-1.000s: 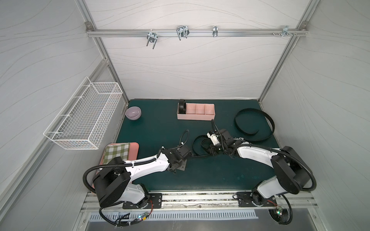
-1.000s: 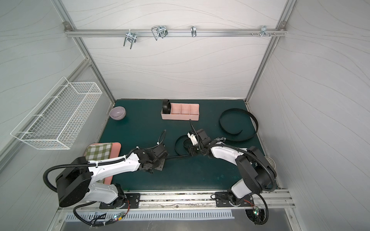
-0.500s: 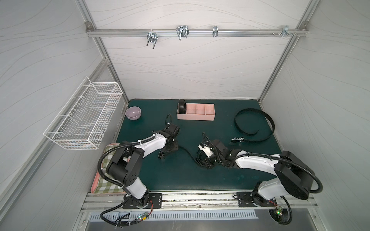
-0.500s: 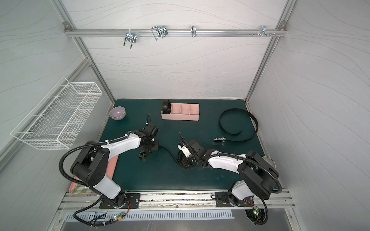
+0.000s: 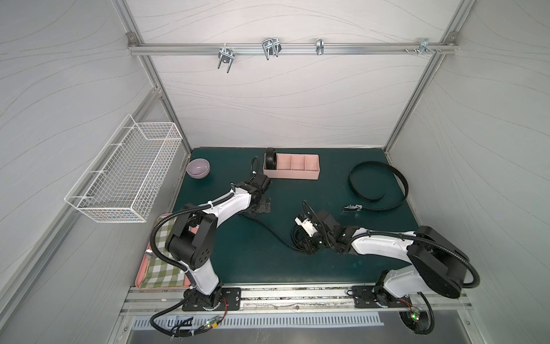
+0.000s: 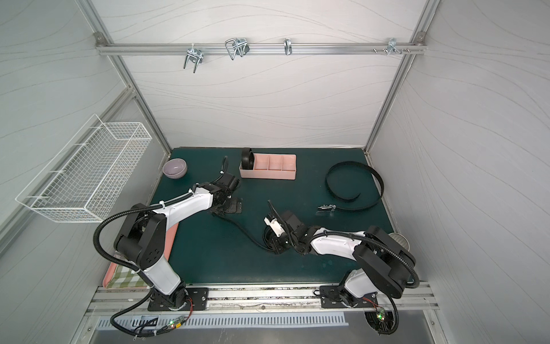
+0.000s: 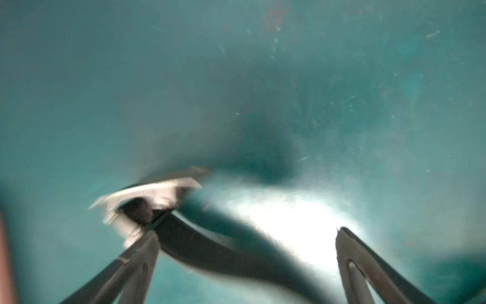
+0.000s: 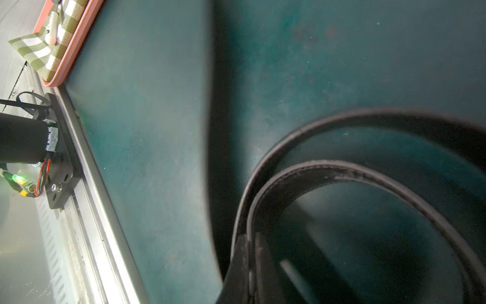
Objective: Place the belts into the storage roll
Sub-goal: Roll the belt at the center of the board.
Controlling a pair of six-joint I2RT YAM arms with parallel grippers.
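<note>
Top views: storage tray [image 5: 291,175] sits at the back of the worktop [image 5: 238,262]. Coiled belt [image 5: 270,159] stands in its end compartment on the bowl [image 5: 198,168] side; the other three hold nothing. Loose belt [image 6: 327,178] lies in an open curve to the right, well apart from the tray. Middle belt [image 5: 268,230] runs across the worktop from the left end effector [image 5: 259,208] to a coil at the right end effector [image 5: 302,242].

Left wrist: blurred. End effector [image 7: 247,230] is wide open and grips nothing; the strap passes between the fingers [image 7: 139,252], with the buckle [image 7: 147,194] at one fingertip.

Right wrist: belt loops stand on edge at the lower right, and the strap runs down into the closed end effector. Fingers at the bottom of the frame.
</note>
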